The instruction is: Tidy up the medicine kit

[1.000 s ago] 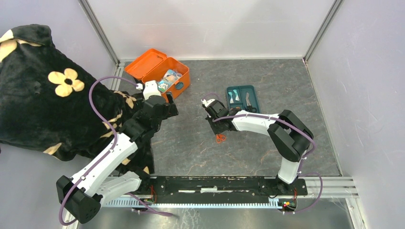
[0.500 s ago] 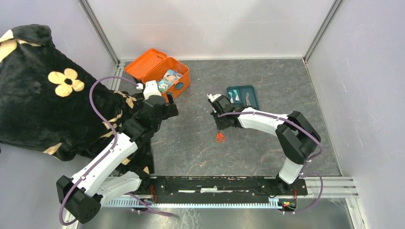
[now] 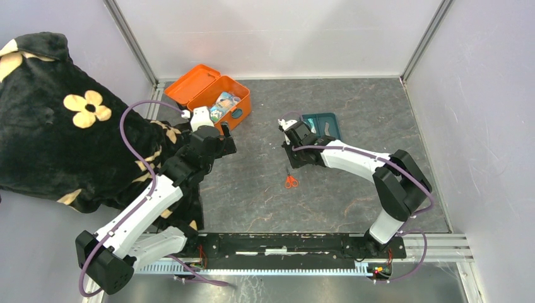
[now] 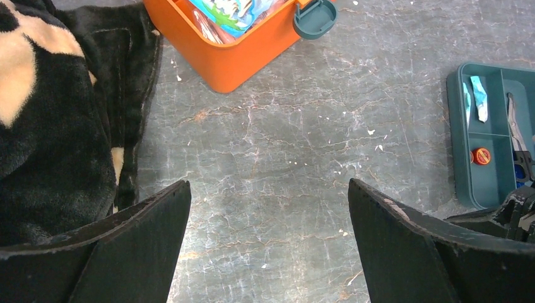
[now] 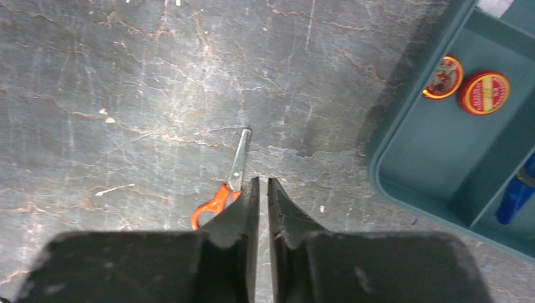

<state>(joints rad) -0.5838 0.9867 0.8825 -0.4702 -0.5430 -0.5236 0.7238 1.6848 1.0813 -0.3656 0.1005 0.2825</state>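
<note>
Black R end effector [image 5: 263,183] closed, downward

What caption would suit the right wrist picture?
Shut right gripper near orange-handled scissors, beside a teal tray holding two small tins.

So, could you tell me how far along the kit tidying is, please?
Done: the orange box stands open with packets inside. In hand: nothing; the left gripper is open, the right gripper shut on nothing. Left: the scissors lie on the table, and the teal tray holds tins outside the box.
</note>
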